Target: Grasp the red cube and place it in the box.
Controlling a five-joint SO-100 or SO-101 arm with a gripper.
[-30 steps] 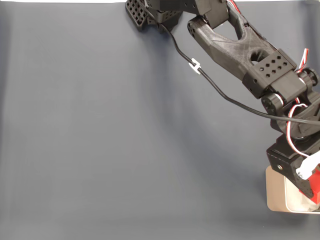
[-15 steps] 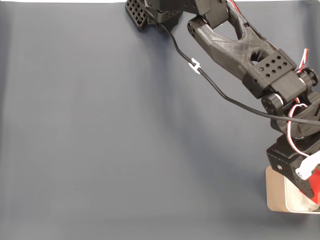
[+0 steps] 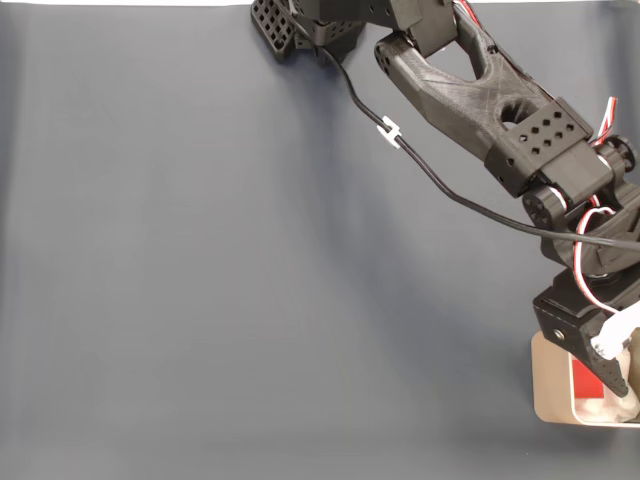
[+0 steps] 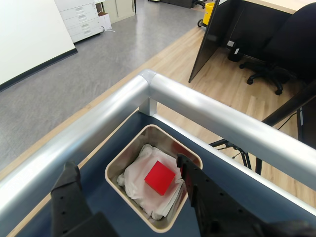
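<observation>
Resting flat in the box (image 4: 120,162): red cube (image 4: 159,177).

The cube (image 4: 159,177) is small, plain and bright red, and it lies inside the box (image 4: 120,160) on the white padding, turned roughly square to the walls and a little toward 3 o'clock of the box's middle in the wrist view. The box is a pale beige-grey container with rounded corners and thin walls, lined with crumpled white padding, and stands upright. In the fixed view the box (image 3: 550,385) sits at about 4 o'clock in the picture, with the cube (image 3: 585,380) showing as a red patch within it.
</observation>
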